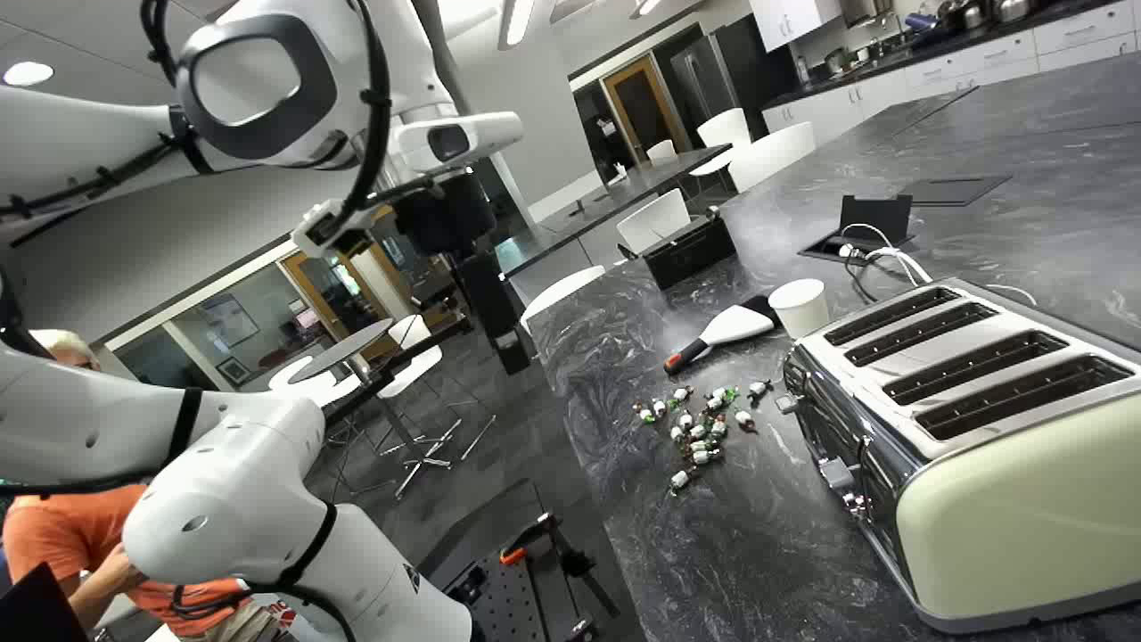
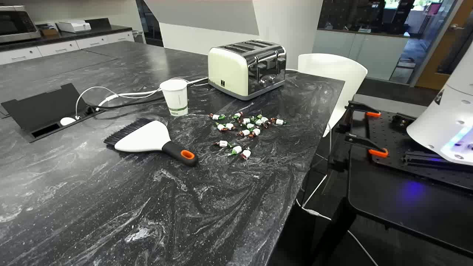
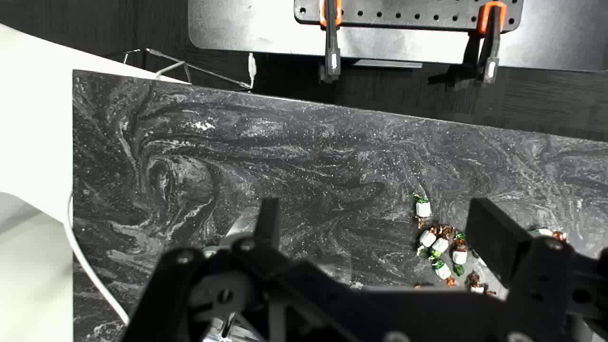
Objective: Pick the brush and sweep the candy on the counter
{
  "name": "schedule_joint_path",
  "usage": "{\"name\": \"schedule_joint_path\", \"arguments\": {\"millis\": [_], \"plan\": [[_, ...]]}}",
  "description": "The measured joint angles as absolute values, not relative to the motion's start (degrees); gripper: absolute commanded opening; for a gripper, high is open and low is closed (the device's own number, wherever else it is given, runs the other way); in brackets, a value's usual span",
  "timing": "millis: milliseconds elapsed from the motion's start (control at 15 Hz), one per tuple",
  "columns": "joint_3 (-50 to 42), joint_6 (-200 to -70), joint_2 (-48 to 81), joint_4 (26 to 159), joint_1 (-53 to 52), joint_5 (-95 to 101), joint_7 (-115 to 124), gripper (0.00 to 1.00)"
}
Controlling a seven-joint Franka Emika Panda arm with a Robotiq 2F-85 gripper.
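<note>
The brush lies flat on the dark counter (image 1: 749, 544) in both exterior views, with a white head (image 2: 146, 137) (image 1: 738, 325), black bristles and a black handle with an orange-lined hole. Several wrapped candy pieces (image 2: 255, 131) (image 1: 698, 432), white with green and brown ends, lie scattered beside the handle. My gripper (image 1: 510, 352) hangs high, out past the counter edge in that exterior view, and is out of frame in the other. In the wrist view my gripper (image 3: 375, 209) is open and empty above the counter, with some candy (image 3: 440, 245) showing towards the right finger. The brush is out of the wrist view.
A cream and chrome toaster (image 1: 1007, 526) (image 2: 229, 72) stands beyond the candy. A paper cup (image 2: 175, 98) (image 1: 800, 308) stands near the brush head. An open outlet hatch (image 2: 48, 107) has white cables. Orange clamps (image 3: 491, 19) sit on the robot's table. A white chair (image 3: 33, 128) touches the counter's end.
</note>
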State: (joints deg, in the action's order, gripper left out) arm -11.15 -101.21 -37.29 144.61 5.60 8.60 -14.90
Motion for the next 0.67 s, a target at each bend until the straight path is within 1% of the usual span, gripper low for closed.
{"name": "schedule_joint_path", "arguments": {"millis": [467, 667], "plan": [[-11.0, -101.3, -37.3, 144.7, 5.4, 8.1, -14.9, 1.0], [-8.2, -102.3, -38.2, 146.5, 2.2, 0.8, -13.9, 1.0]]}}
